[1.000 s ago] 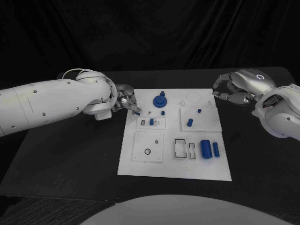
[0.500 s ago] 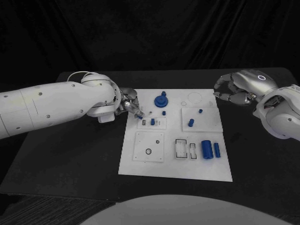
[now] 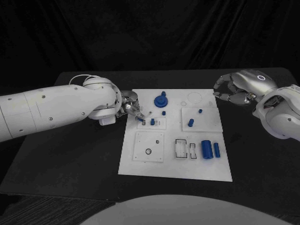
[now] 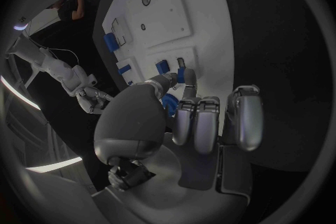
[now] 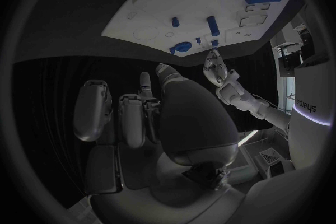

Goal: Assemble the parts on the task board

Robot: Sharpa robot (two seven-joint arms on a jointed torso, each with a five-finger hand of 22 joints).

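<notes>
The white task board (image 3: 191, 166) lies mid-table, also seen in the left wrist view (image 4: 168, 22) and the right wrist view (image 5: 150, 11). On it stand a blue gear (image 3: 161, 100), several small blue pegs such as one (image 3: 190, 123), and two blue cylinders (image 3: 205, 148) lying at the right. My left hand (image 3: 130, 107) reaches over the board's left back part and pinches a small blue part (image 3: 139, 118) (image 4: 181, 74) between thumb and finger, over the left end of the slotted sub-plate (image 3: 158, 125). My right hand (image 3: 234, 91) hovers off the board's right back corner, fingers curled in, holding nothing.
The black table (image 3: 69, 154) runs all around the board, with a dark curtain behind. A black ring (image 3: 148, 151) sits in the square sub-plate at the board's left front. Empty rectangular slots (image 3: 186, 149) lie beside the cylinders.
My left hand has carried the small blue part a little to the right and toward me, to over the left end of the slotted sub-plate. The right hand has stayed put.
</notes>
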